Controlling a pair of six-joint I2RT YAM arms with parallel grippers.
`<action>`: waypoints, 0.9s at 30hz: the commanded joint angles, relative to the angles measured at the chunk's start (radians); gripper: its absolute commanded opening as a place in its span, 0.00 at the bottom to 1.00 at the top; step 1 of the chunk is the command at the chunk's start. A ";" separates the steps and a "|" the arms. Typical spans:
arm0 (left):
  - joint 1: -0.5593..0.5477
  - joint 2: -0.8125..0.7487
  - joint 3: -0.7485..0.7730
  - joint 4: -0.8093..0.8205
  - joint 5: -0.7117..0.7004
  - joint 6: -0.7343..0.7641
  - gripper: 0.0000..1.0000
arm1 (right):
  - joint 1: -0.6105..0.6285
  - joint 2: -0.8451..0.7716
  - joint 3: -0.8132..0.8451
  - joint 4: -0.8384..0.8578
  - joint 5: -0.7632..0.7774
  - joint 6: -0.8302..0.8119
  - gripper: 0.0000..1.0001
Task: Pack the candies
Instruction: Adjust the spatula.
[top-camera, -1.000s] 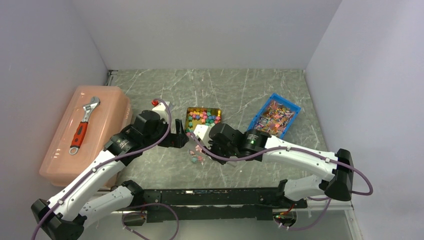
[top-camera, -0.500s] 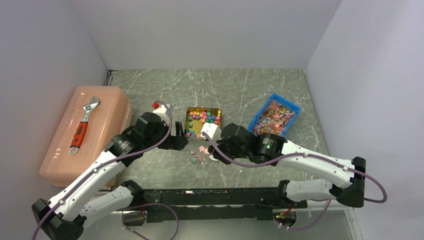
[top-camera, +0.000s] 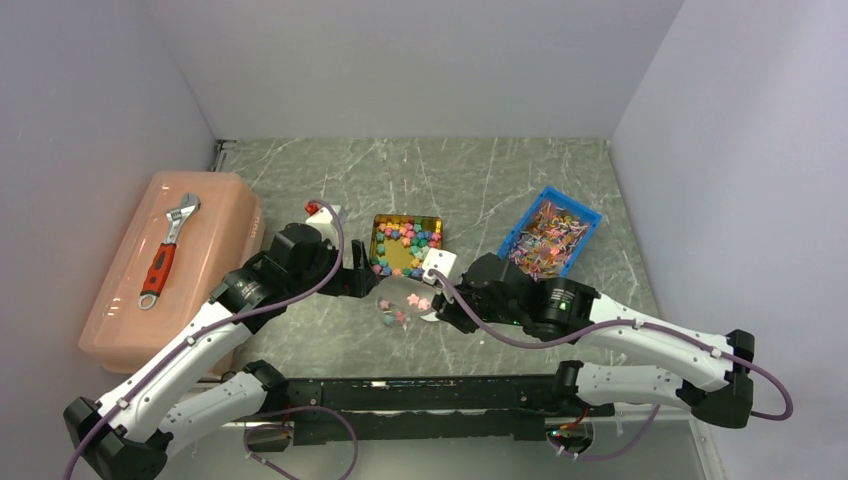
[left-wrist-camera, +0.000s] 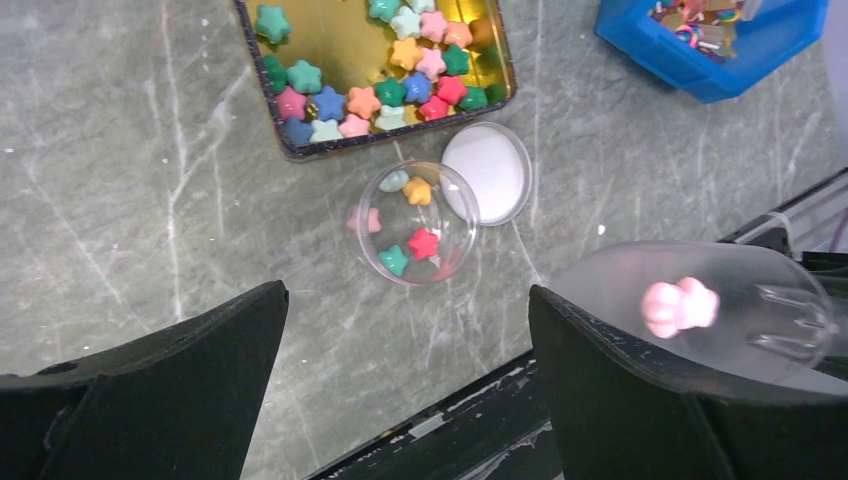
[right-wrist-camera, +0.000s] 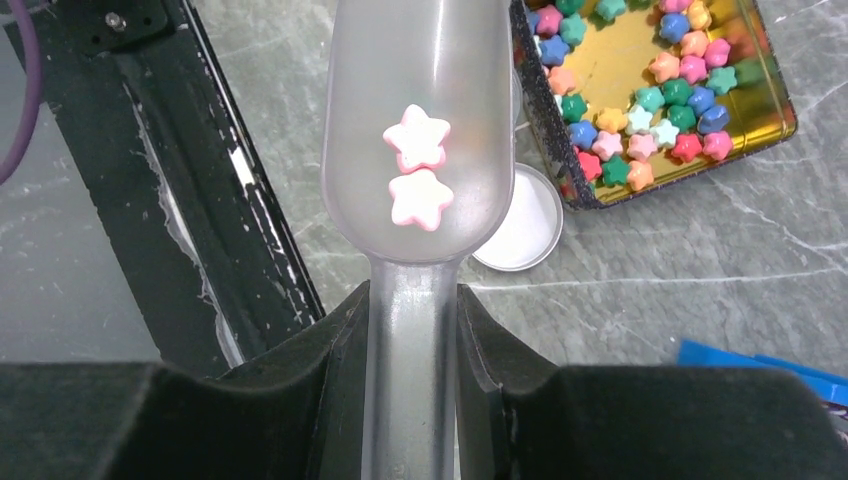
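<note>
- The right end effector (top-camera: 434, 303), gripping the clear scoop (right-wrist-camera: 400, 60), has pulled rightward from the gold tin's (top-camera: 375, 243) near edge to just off its near right corner.
- Its elbow (top-camera: 738, 372) swung farther right of the tin.
- More candies (top-camera: 410, 299) show uncovered before the tin.

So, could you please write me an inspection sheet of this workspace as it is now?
Surface: grey veined table.
Job's things: star candies lie in a gold tin; a few lie in a clear round cup, with its white lid flat beside it; two pink candies sit in a clear scoop.
Clutter: blue bin of mixed coloured bits; pink lidded box with a red-handled adjustable wrench on top.
Grippers: left gripper open above the cup, holding nothing; right gripper shut on the scoop's handle.
Cables: purple cables run along both arms.
Surroundings: plain pale walls; nothing else seen.
</note>
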 joint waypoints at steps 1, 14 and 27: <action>-0.001 -0.005 -0.014 -0.015 -0.015 0.005 0.97 | 0.004 -0.071 0.001 0.179 -0.019 0.014 0.00; -0.001 -0.024 0.024 -0.044 -0.031 0.033 0.98 | 0.004 0.010 0.023 0.039 0.030 0.045 0.00; -0.001 -0.096 0.076 -0.173 -0.254 0.091 0.99 | 0.002 0.130 0.089 -0.137 0.064 0.089 0.00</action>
